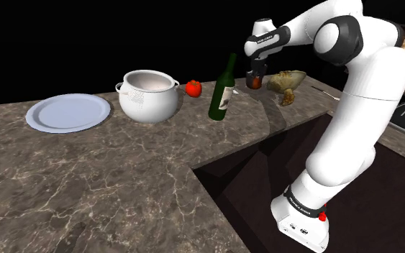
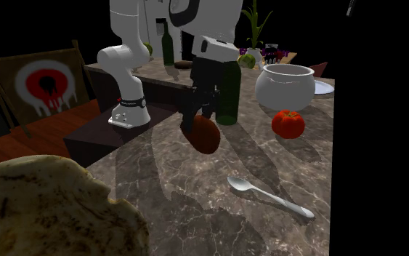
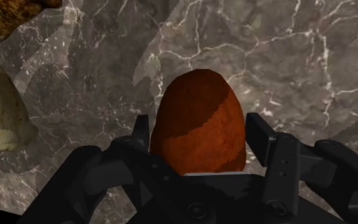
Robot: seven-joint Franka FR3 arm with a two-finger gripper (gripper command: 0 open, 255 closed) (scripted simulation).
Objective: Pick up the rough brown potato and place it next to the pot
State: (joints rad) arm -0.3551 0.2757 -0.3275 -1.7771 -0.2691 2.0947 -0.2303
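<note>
Reddish-brown and rough-skinned, the potato [image 3: 199,121] is pinched between the black fingers [image 3: 258,137] of the gripper [image 2: 200,116], one finger against each flank. Its long axis runs along the fingers, with the narrower rounded end pointing away from the hand, down at the marbled counter [image 1: 121,180]. A dark green bottle [image 1: 222,92] stands near the gripper, between it and the white pot [image 1: 148,97], which is well apart.
</note>
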